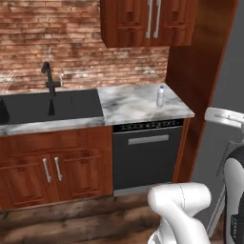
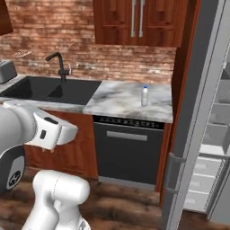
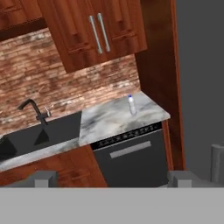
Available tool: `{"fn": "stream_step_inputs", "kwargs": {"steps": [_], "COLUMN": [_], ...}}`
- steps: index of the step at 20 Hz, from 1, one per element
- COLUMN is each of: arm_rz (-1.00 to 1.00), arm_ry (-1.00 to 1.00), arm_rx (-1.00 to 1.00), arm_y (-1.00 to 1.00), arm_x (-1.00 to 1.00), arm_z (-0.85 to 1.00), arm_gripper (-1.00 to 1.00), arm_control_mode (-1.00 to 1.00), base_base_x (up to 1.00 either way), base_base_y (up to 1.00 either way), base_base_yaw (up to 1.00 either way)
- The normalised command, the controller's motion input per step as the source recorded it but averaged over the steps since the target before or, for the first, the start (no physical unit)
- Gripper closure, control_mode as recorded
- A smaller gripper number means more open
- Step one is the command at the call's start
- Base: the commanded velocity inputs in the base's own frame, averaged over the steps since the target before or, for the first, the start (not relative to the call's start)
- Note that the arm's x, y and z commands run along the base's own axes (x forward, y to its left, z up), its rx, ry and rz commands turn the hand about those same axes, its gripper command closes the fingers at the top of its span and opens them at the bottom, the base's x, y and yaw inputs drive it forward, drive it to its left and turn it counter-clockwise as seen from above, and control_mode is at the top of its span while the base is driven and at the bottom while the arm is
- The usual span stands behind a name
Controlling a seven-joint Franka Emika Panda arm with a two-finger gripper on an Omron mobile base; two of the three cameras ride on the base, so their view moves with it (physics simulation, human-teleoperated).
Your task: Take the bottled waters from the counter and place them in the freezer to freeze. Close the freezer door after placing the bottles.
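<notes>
Bottle [image 1: 160, 96] upright on table [image 1: 128, 106], near freezer-side edge. Light, smooth, likely slippery, tippy; grip mid-body below blue cap. End effector [image 3: 109, 178] open, empty, well apart.

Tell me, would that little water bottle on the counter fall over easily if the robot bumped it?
Probably: the bottle is tall and narrow and stands upright on the smooth marble counter, so a nudge may tip it. Being round, it would likely roll. Its plastic sides may be slippery.
</notes>
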Motion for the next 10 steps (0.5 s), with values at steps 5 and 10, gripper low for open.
{"fn": "stream_step_inputs", "kwargs": {"steps": [5, 10], "arm_rz": [0.0, 0.0], "arm_ry": [0.0, 0.0], "arm_rx": [0.0, 0.0], "arm_y": [0.0, 0.0], "arm_x": [0.0, 0.0], "arm_z": [0.0, 0.0], "arm_gripper": [-1.0, -1.0], "arm_control_mode": [1.0, 1.0], "base_base_x": [1.0, 0.83], "base_base_y": [-0.01, -0.17], "base_base_yaw": [-0.19, -0.1]}}
